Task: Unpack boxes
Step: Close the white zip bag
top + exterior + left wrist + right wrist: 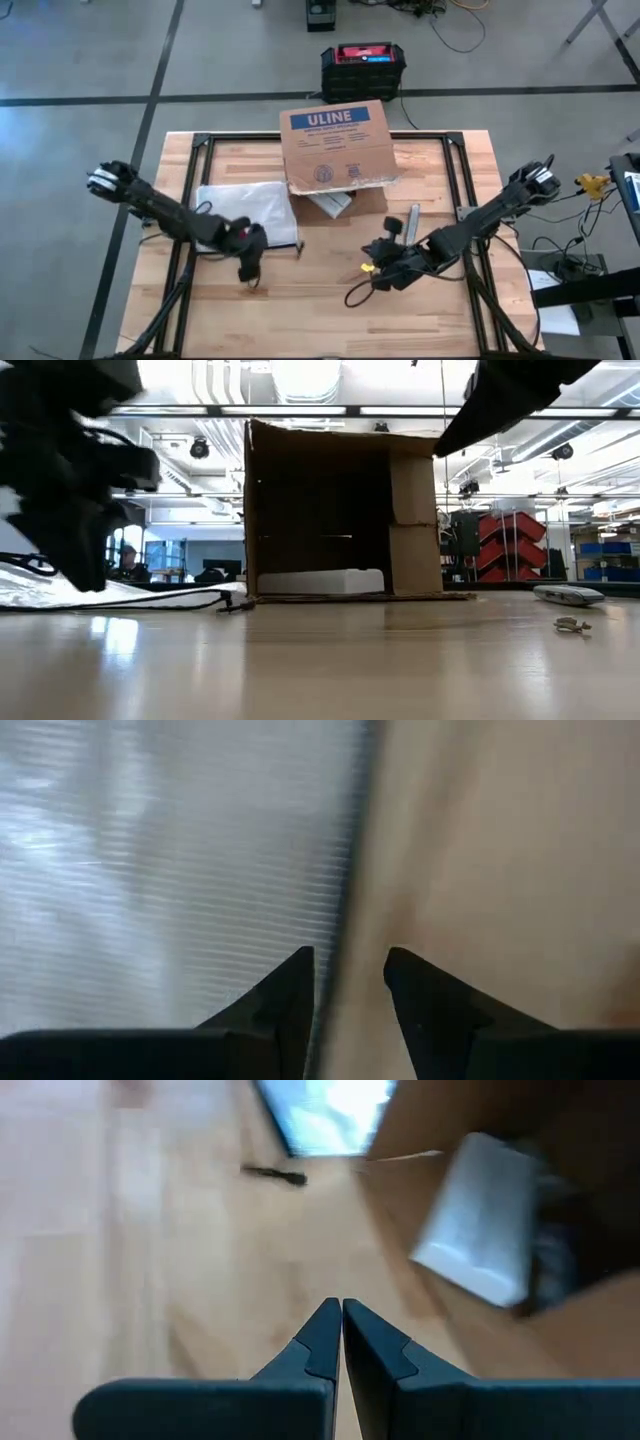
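The brown cardboard box point(335, 145) with a blue ULINE label lies on its side at the table's far middle, its open end facing the near edge. A white packet point(330, 203) rests on the box's lower wall and sticks out of the opening; it also shows in the low view point(320, 582) and the right wrist view point(480, 1220). My left gripper point(249, 274) hangs open, pointing down, above the near right edge of a clear plastic bag point(170, 870). Its fingers point(295, 985) hold nothing. My right gripper point(341, 1320) is shut and empty, in front of the box's opening point(375, 262).
The clear plastic bag point(245, 212) lies flat on the table's left half. A grey flat tool point(413, 218) lies right of the box's opening, with a small yellow piece point(367, 267) near my right gripper. A black-and-red case point(362, 66) stands on the floor beyond the table.
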Robot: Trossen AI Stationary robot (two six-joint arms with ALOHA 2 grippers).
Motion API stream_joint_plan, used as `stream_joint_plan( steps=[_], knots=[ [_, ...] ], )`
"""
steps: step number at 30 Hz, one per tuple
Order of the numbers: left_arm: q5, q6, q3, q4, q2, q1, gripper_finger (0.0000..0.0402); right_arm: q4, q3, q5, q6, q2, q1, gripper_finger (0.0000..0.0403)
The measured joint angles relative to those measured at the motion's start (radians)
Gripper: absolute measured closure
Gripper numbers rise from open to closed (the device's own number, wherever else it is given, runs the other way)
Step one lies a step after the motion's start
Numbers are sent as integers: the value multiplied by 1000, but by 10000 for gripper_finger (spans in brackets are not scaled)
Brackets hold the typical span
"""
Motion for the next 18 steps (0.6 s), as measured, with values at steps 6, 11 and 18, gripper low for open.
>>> stream_joint_plan(
  steps=[6,11,18],
  knots=[
    [-68,-103,31,210,44,-141,284,356,-1,-79,-108,167,5,403],
    [-277,-113,175,-84,70,-146,284,511,51,-77,-145,321,-20,403],
    [-453,-126,184,-312,73,-32,284,532,194,-41,-245,477,-83,403]
  ],
)
